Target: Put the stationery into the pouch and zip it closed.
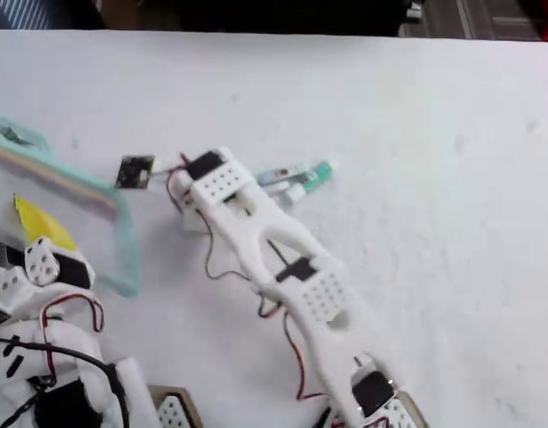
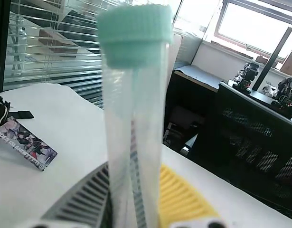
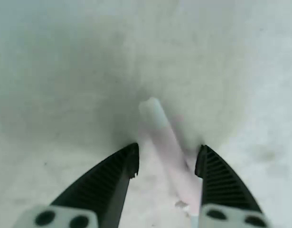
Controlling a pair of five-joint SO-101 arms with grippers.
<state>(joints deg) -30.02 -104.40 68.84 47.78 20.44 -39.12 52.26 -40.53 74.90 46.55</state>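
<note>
I judge the task is early. One stationery stick lies on the white table, between the fingers of my released right pincer. My left pincer is clenched on the upright pouch; the zipping remains. Behind are window blinds and dark desks.

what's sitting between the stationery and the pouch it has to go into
Only bare table between the stationery and the pouch held by the left gripper. A lifted piece would likely pass over it. The right gripper is open around one piece, with nothing between them.
</note>
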